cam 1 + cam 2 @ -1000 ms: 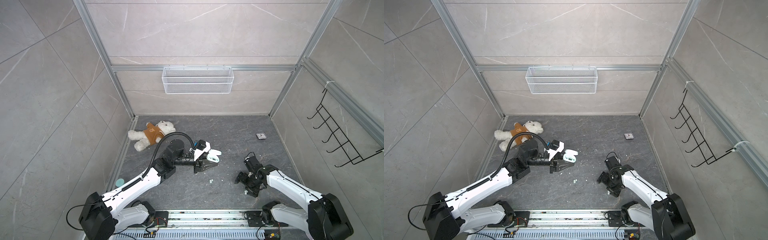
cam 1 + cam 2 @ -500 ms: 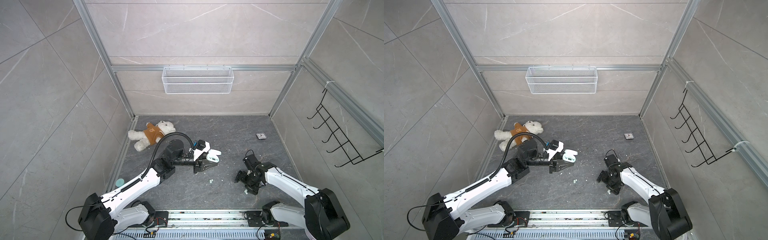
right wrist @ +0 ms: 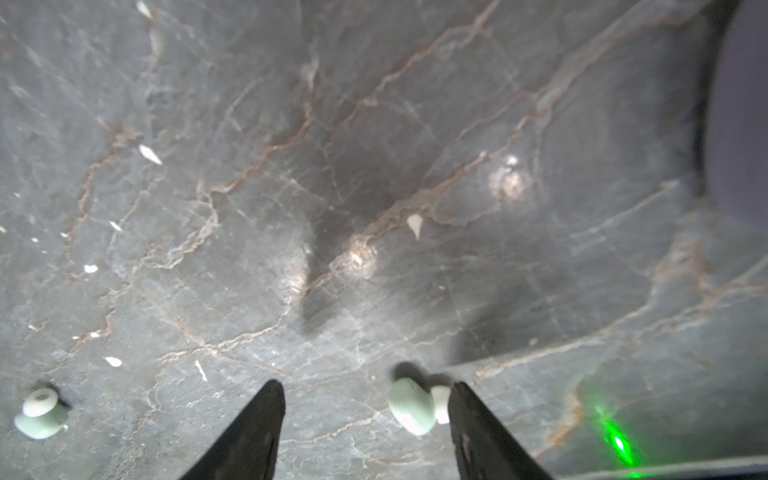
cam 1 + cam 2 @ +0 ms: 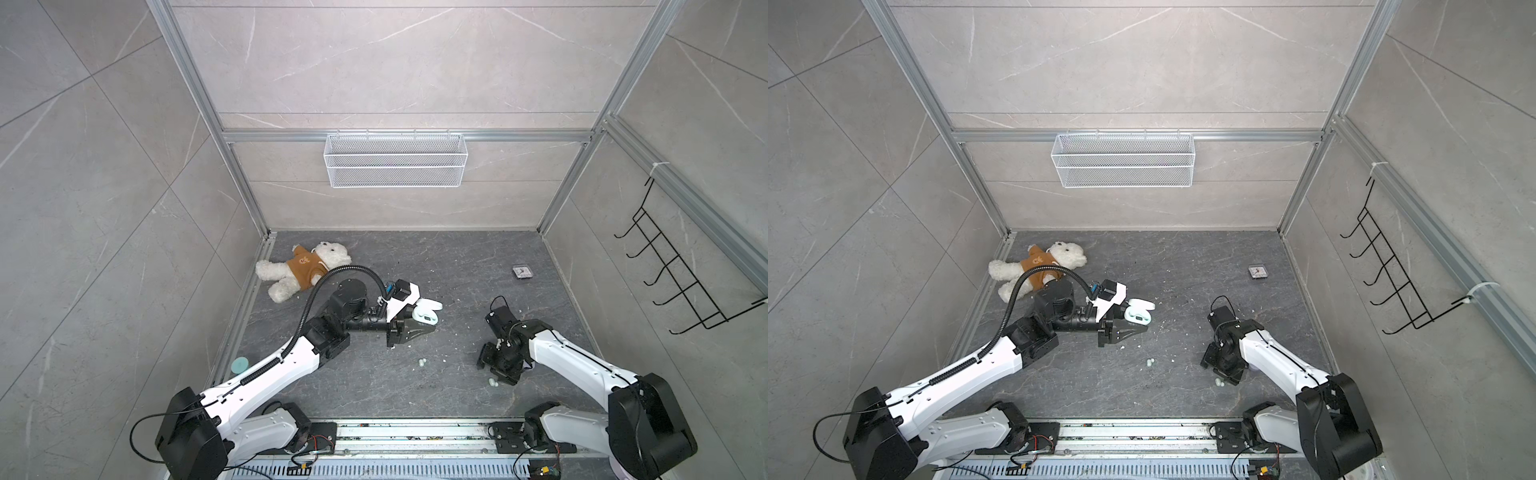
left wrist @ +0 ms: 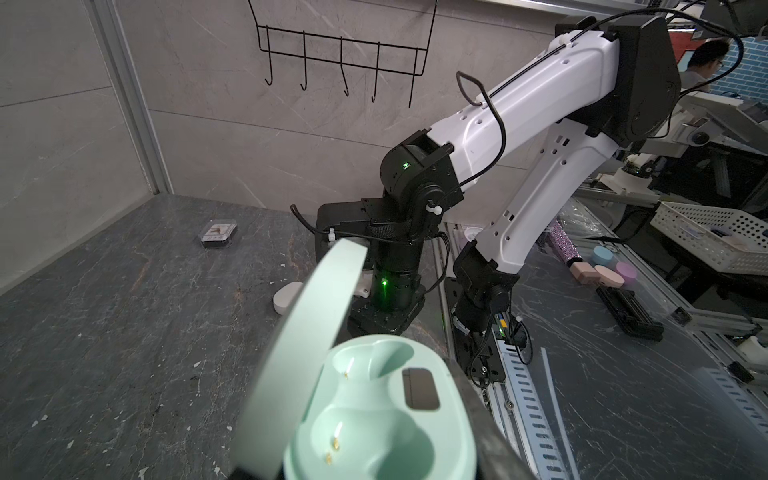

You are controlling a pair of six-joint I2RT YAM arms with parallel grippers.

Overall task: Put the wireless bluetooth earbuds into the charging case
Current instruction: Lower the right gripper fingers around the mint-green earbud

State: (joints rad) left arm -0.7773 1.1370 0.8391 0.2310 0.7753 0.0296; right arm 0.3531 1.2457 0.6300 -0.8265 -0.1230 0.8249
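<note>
Left gripper (image 4: pixel 429 329) is clamped on an open mint-green plastic charging case (image 5: pixel 374 415), lid up. Right gripper (image 3: pixel 366 386) is low over the dark veined stone floor (image 3: pixel 374 166), fingers spread. A mint-green bean-shaped earbud (image 3: pixel 411 406) lies on the floor below them. A second mint earbud (image 3: pixel 40 413) lies well apart.

White-shelled arms (image 4: pixel 270 370), black joints (image 4: pixel 328 336), black corrugated conduit (image 4: pixel 353 268), green status light (image 5: pixel 384 283), black-fingered right hand (image 3: pixel 366 388).
</note>
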